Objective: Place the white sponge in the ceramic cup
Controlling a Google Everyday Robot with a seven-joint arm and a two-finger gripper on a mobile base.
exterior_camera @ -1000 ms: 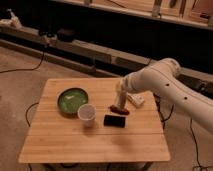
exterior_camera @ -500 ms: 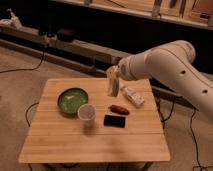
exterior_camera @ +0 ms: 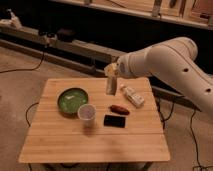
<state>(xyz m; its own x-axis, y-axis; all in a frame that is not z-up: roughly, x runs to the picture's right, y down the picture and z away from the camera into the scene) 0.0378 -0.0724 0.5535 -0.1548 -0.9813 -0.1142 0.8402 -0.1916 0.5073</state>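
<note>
Above wooden table (exterior_camera: pixel 60 145), end effector (exterior_camera: pixel 112 76) apparently grips sponge (exterior_camera: pixel 112 87).

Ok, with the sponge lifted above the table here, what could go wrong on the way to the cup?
1. The gripper, above the table's far half, holds the white sponge by its top end, so it hangs down; it looks about as wide as the ceramic cup and may catch on the rim or tip the cup.
2. The green bowl sits right beside the cup; a release slightly off could drop the sponge there.
</note>
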